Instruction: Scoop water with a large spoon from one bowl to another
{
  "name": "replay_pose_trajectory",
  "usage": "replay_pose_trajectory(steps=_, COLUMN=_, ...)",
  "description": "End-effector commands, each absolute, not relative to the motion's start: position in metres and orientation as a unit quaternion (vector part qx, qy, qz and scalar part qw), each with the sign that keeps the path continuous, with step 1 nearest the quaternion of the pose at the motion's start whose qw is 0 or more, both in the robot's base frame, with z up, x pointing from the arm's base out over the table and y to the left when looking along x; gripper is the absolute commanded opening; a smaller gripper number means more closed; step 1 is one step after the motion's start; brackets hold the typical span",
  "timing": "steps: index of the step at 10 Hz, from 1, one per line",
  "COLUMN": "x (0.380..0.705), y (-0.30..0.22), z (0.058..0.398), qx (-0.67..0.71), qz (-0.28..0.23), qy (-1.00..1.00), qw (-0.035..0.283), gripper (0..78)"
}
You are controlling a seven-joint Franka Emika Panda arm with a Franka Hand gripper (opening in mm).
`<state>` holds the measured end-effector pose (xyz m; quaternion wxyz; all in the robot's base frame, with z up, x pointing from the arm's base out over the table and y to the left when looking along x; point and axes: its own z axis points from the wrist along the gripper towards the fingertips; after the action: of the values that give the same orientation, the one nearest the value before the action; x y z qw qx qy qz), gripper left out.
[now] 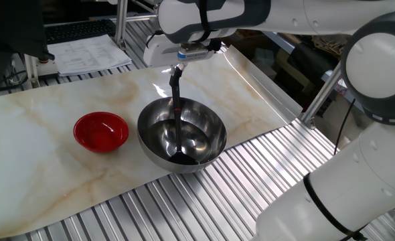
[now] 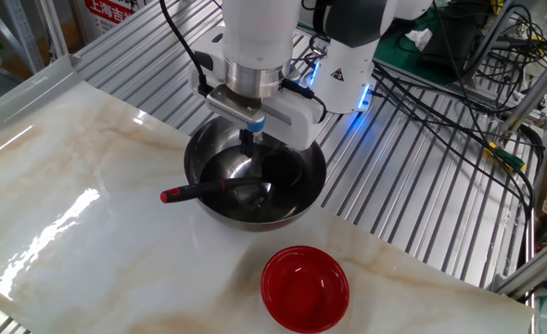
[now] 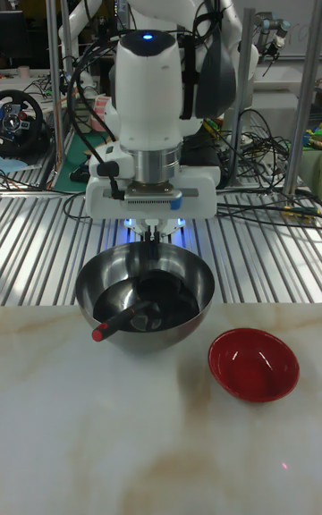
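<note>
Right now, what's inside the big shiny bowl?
A black ladle lies in the steel bowl, cup at the bottom, its red-tipped handle leaning over the rim. The gripper hangs just above. Any water can't be made out among the reflections.

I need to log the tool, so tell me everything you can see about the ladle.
The ladle is black, seemingly plastic, with a long thin straight handle ending in a red tip. It lies tilted. Its small round cup sits low inside the steel bowl, and its handle leans on the rim, with the tip poking out on the side away from the red bowl. The gripper hangs above, apparently not touching it.
</note>
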<state>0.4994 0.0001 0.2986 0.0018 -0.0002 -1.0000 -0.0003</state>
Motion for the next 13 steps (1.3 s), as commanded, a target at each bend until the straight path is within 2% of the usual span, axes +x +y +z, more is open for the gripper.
replay_pose_trajectory(steps=1, x=0.499, y=0.0, z=0.299, qx=-0.132, qz=0.022, qy=-0.991, qw=0.017, gripper=0.0)
replay_pose_trajectory(steps=13, x=0.512, y=-0.017, z=0.297, qx=-0.119, qz=-0.013, qy=-0.993, qw=0.014, gripper=0.0)
